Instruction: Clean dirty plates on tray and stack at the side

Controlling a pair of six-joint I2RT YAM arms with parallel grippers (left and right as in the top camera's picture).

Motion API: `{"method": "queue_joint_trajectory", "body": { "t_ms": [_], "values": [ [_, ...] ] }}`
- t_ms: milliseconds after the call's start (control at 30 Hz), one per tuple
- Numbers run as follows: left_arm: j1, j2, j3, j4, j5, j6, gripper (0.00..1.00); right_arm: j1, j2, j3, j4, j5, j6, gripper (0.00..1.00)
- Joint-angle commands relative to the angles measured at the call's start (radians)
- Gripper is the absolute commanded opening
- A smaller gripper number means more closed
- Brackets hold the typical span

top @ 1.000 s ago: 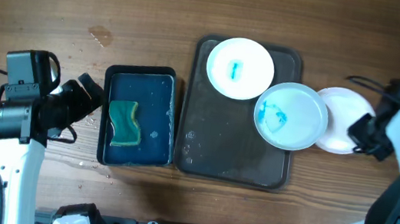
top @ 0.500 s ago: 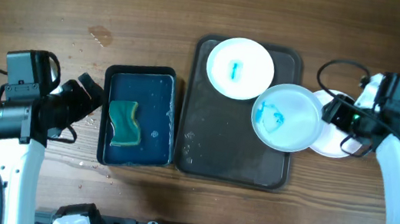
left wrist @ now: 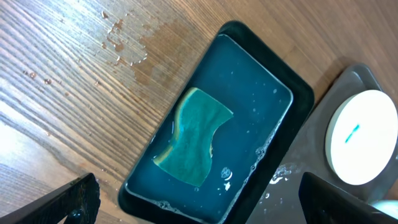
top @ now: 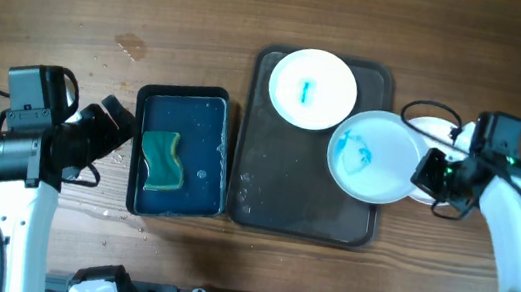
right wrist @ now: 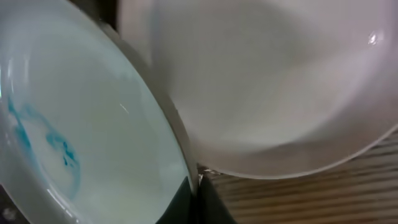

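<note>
Right end effector (top: pixel 430 176) shifted inward to glossy blue-smeared plate (top: pixel 373 153) rim, grip unclear | left end effector (left wrist: pixel 208 202) spread, empty

The table (top: pixel 157 11) is matt brown wood with a clear grain, spotted with wet drops at the upper left of the left wrist view. The smeared plate (top: pixel 375 153) and the clean plate (right wrist: pixel 267 81) are smooth, glossy white. The tray (top: pixel 304 197) is dark and smooth, plastic by its look, with a dull wet sheen. The small tray (left wrist: pixel 305 106) holds shiny water. Its green sponge (left wrist: pixel 193 144) looks soft and matt.
</note>
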Motion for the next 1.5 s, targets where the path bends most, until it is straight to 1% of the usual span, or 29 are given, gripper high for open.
{"method": "queue_joint_trajectory", "body": {
  "t_ms": [0, 67, 100, 167, 200, 233, 267, 300, 367, 400, 433, 500, 567, 600, 633, 700, 733, 800, 900, 967, 1033, 1067, 1133, 1167, 1233, 1267, 1367, 1433, 1467],
  "values": [
    [0.006, -0.004, 0.016, 0.003, -0.01, 0.012, 1.0, 0.106, -0.127, 0.015, -0.099, -0.03, 0.034, 0.04],
    [0.006, -0.004, 0.016, 0.023, -0.009, 0.012, 1.0, 0.222, -0.123, -0.019, -0.118, -0.02, 0.14, 0.04],
    [0.006, -0.004, 0.016, 0.045, -0.006, 0.012, 1.0, 0.274, -0.111, -0.056, -0.093, -0.003, 0.235, 0.04],
    [0.006, -0.004, 0.016, 0.058, 0.027, 0.011, 1.0, 0.361, -0.087, -0.168, 0.037, 0.0, 0.384, 0.04],
    [0.006, -0.004, 0.016, 0.043, 0.1, 0.012, 1.0, 0.389, -0.076, -0.22, 0.111, -0.002, 0.455, 0.04],
    [0.006, -0.004, 0.016, 0.031, 0.18, 0.012, 1.0, 0.423, -0.061, -0.27, 0.213, -0.008, 0.472, 0.04],
    [0.001, -0.004, 0.016, 0.031, 0.232, 0.025, 1.0, 0.442, -0.057, -0.278, 0.251, -0.006, 0.454, 0.05],
    [-0.011, -0.004, 0.016, 0.031, 0.235, 0.039, 1.0, 0.449, -0.056, -0.276, 0.277, -0.008, 0.409, 0.13],
    [-0.06, -0.002, 0.016, 0.03, 0.233, 0.078, 1.0, 0.446, -0.058, -0.239, 0.261, -0.007, 0.268, 0.24],
    [-0.103, 0.002, 0.015, 0.027, 0.211, 0.095, 1.0, 0.446, -0.064, -0.18, 0.195, 0.017, 0.201, 0.26],
    [-0.131, 0.006, 0.015, 0.023, 0.166, 0.095, 1.0, 0.446, -0.068, -0.135, 0.142, 0.048, 0.177, 0.26],
    [-0.204, 0.028, 0.006, 0.01, 0.028, 0.091, 1.0, 0.446, -0.09, -0.002, 0.0, 0.121, 0.12, 0.27],
    [-0.266, 0.08, -0.031, 0.03, -0.002, 0.077, 0.86, 0.446, -0.115, 0.082, -0.057, 0.086, 0.067, 0.27],
    [-0.29, 0.117, -0.053, 0.041, -0.034, 0.036, 0.84, 0.446, -0.126, 0.089, -0.054, 0.061, 0.064, 0.27],
    [-0.313, 0.163, -0.081, 0.063, -0.07, 0.002, 0.79, 0.446, -0.133, 0.088, -0.052, 0.042, 0.066, 0.27],
    [-0.346, 0.31, -0.148, 0.133, -0.134, -0.068, 0.62, 0.446, -0.129, 0.087, -0.055, 0.024, 0.081, 0.27],
    [-0.346, 0.379, -0.162, 0.145, -0.15, -0.101, 0.51, 0.446, -0.129, 0.087, -0.056, 0.012, 0.08, 0.27],
    [-0.345, 0.499, -0.165, 0.18, -0.148, -0.103, 0.43, 0.446, -0.129, 0.087, -0.057, 0.006, 0.08, 0.27],
    [-0.345, 0.617, -0.165, 0.227, -0.115, -0.1, 0.04, 0.446, -0.129, 0.087, -0.056, 0.006, 0.081, 0.27],
    [-0.345, 0.607, -0.156, 0.232, -0.109, -0.086, 0.04, 0.446, -0.129, 0.087, -0.056, 0.006, 0.081, 0.27],
    [-0.345, 0.552, -0.105, 0.201, -0.063, -0.046, 0.04, 0.446, -0.129, 0.087, -0.056, 0.006, 0.081, 0.27],
    [-0.345, 0.514, -0.077, 0.177, -0.051, -0.037, 0.17, 0.446, -0.129, 0.087, -0.056, 0.006, 0.081, 0.27],
    [-0.345, 0.444, -0.049, 0.154, -0.053, -0.011, 0.5, 0.446, -0.129, 0.087, -0.056, 0.006, 0.081, 0.27],
    [-0.345, 0.414, -0.049, 0.155, -0.102, -0.011, 0.57, 0.446, -0.129, 0.087, -0.056, 0.006, 0.087, 0.27],
    [-0.345, 0.413, -0.054, 0.162, -0.211, -0.012, 0.57, 0.446, -0.129, 0.087, -0.055, 0.007, 0.103, 0.27],
    [-0.346, 0.424, -0.069, 0.182, -0.236, -0.012, 0.56, 0.446, -0.129, 0.087, -0.053, 0.006, 0.107, 0.27],
    [-0.345, 0.488, -0.177, 0.369, -0.276, -0.015, 0.48, 0.446, -0.129, 0.087, -0.052, 0.006, 0.107, 0.27],
    [-0.346, 0.536, -0.204, 0.441, -0.275, -0.015, 0.29, 0.446, -0.129, 0.087, -0.053, 0.006, 0.107, 0.27],
    [-0.346, 0.559, -0.204, 0.455, -0.267, -0.014, 0.14, 0.446, -0.129, 0.087, -0.053, 0.006, 0.107, 0.27]
  ]
}}
